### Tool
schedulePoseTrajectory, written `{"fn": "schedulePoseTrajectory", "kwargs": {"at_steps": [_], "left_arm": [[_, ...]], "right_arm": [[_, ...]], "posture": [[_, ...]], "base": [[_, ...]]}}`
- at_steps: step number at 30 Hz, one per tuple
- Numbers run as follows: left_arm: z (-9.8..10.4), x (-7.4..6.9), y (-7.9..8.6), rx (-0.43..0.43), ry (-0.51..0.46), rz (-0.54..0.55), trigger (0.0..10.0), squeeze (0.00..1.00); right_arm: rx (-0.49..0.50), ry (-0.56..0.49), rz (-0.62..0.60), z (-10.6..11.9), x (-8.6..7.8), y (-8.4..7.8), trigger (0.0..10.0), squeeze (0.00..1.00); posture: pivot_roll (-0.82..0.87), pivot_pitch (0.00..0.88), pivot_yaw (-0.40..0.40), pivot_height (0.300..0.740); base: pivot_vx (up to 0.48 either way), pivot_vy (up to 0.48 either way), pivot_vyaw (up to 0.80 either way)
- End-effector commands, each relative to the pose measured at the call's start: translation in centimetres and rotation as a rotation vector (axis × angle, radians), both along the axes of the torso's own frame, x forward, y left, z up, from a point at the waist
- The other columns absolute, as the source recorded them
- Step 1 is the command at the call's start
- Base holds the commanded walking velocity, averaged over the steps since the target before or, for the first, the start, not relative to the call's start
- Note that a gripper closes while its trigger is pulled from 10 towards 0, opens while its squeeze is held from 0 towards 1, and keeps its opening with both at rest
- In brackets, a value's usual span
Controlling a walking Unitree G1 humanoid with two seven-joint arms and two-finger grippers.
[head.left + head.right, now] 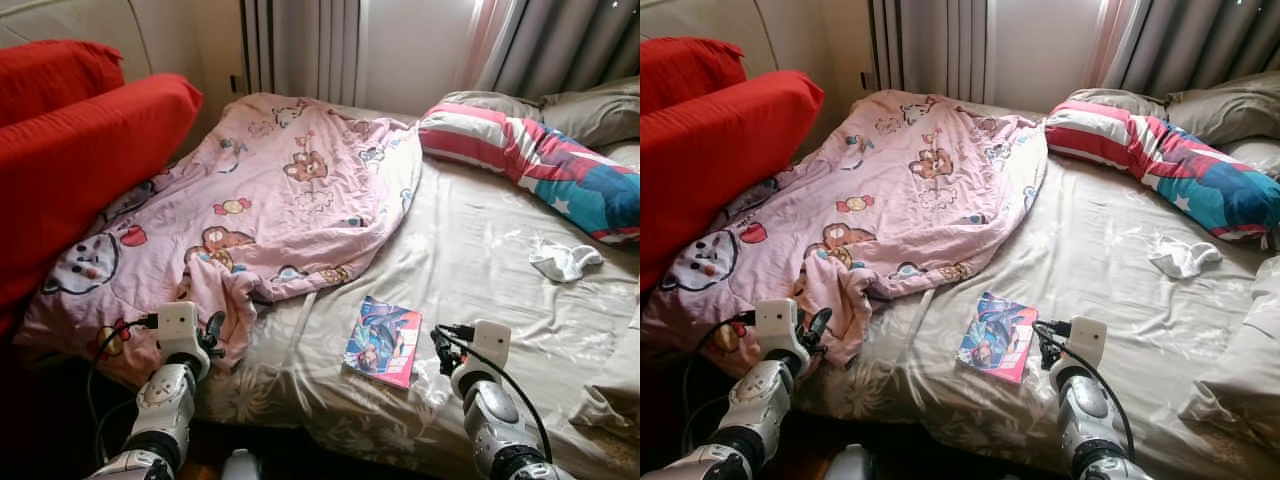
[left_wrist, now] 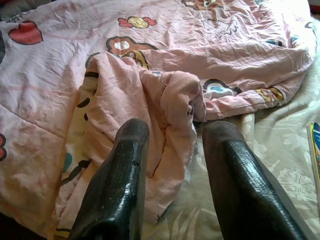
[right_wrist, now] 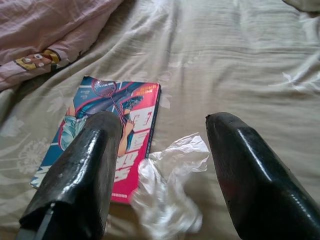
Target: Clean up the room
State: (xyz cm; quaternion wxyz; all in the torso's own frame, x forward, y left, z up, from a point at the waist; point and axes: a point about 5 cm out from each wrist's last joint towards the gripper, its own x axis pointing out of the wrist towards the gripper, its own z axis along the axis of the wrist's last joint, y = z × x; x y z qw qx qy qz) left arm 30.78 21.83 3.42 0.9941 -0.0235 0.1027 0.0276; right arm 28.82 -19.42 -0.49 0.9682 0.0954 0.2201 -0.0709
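— What could go wrong from here?

— The clear plastic wrapper is still falling towards the bed by the edge of the book. If the right end effector is closed carelessly, the book's corner could be pinched along with the wrapper, or the thin film could be pushed aside and missed. On the other side, the bunched fold of the pink blanket could be snagged and the whole cover dragged off the bed.

— And how are the end effectors set?

— Both are spread wide, and nothing is held by either. The right one is poised over the wrapper, one finger above the book; it touches neither. The left end effector is placed at the blanket's fold – fabric lies between its fingers, ungripped. A white cloth is left near the striped pillow.
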Motion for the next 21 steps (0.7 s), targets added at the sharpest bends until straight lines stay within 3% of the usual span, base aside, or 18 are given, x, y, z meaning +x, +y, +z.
{"fn": "schedulePoseTrajectory", "kwargs": {"at_steps": [1, 21], "left_arm": [[0.0, 0.12, -0.2, -0.004, 0.007, -0.006, 10.0, 0.0], [-0.2, -0.02, -0.22, -0.013, 0.014, 0.003, 10.0, 0.0]], "right_arm": [[-0.005, 0.019, -0.002, -0.26, -0.26, -0.27, 10.0, 0.0], [-0.018, 0.076, 0.028, -1.08, -1.03, -0.39, 10.0, 0.0]], "posture": [[0.02, 0.0, -0.053, 0.64], [0.02, 0.0, -0.052, 0.636]], "base": [[0.0, 0.0, 0.0], [0.0, 0.0, 0.0]]}}
